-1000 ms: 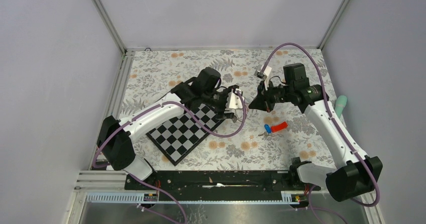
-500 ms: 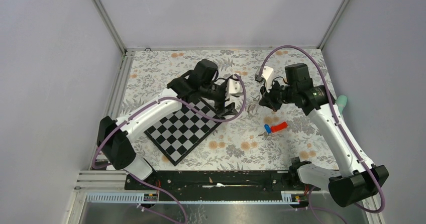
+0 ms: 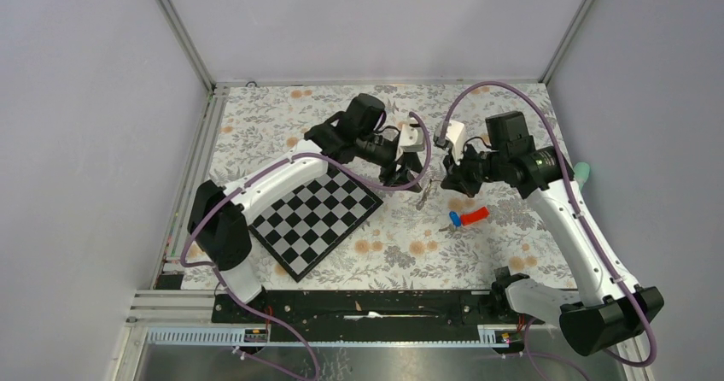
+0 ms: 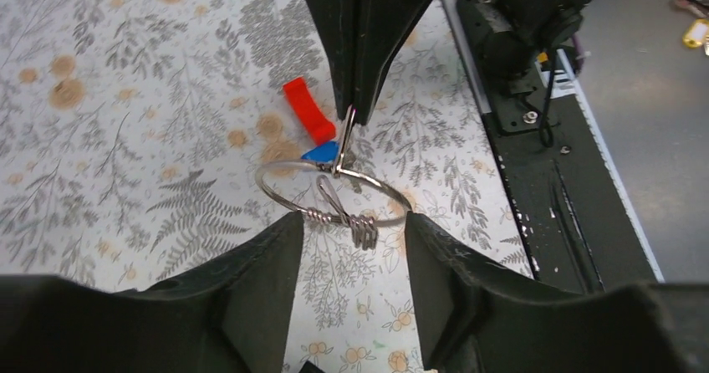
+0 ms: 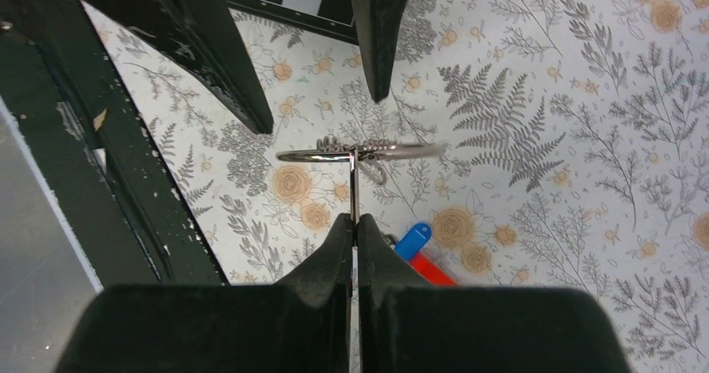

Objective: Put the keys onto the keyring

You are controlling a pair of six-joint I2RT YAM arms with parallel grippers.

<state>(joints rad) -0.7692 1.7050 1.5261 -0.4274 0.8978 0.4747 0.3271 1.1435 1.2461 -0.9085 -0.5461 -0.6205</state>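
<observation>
the right claw (image 5: 353, 218) is clenched on a thin key (image 5: 354, 185) seen edge-on. the key's tip meets the keyring (image 4: 334, 217), which is held up off the table (image 3: 282, 108) between the two arms. the left claw (image 4: 353, 231) is closing, half open, one finger on each side of the keyring. a blue key (image 3: 455, 219) lies on the table just beside a red tag (image 3: 475, 215).

Keys I count: two, a bare silver key (image 5: 354, 185) and a blue-capped key (image 5: 414, 241)
Keyring (image 4: 334, 217): one
Red plastic piece (image 3: 475, 215): one
Chessboard (image 3: 314, 219): one
Teal object (image 3: 581, 172): one
My fingers (image 5: 330, 260): four, two per arm
</observation>
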